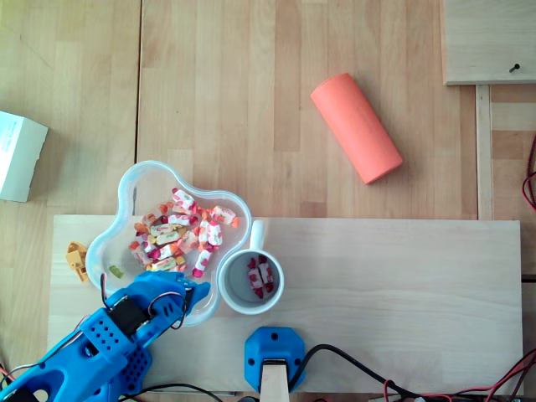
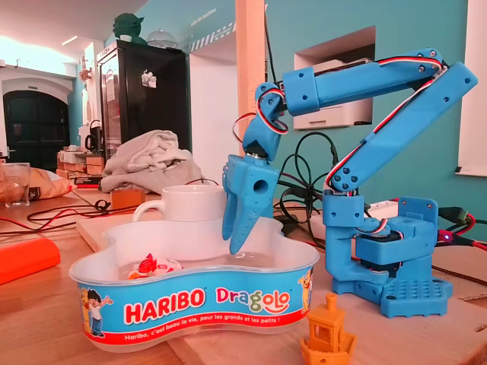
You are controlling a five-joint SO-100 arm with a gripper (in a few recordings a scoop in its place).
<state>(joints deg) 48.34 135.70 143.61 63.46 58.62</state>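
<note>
A clear Haribo tub point(image 1: 126, 188) point(image 2: 199, 298) holds several wrapped candies point(image 1: 178, 233) point(image 2: 151, 266). My blue gripper point(image 1: 193, 294) point(image 2: 234, 245) points down inside the tub's near edge, on the side next to the white mug point(image 1: 249, 283) point(image 2: 190, 204). Its fingers are partly open, and I see nothing between them. The tips hang just above the tub's floor, apart from the candy heap. The mug stands right of the tub in the overhead view, with a few candies point(image 1: 260, 278) in it.
Tub and mug rest on a light wooden board point(image 1: 402, 285). An orange cylinder point(image 1: 356, 126) point(image 2: 23, 258) lies beyond the board. A small orange boat figure point(image 1: 77, 260) point(image 2: 327, 332) sits beside the tub. A white box point(image 1: 18, 155) is at the left edge. The arm's base point(image 1: 274, 358) point(image 2: 384, 258) stands at the bottom left in the overhead view.
</note>
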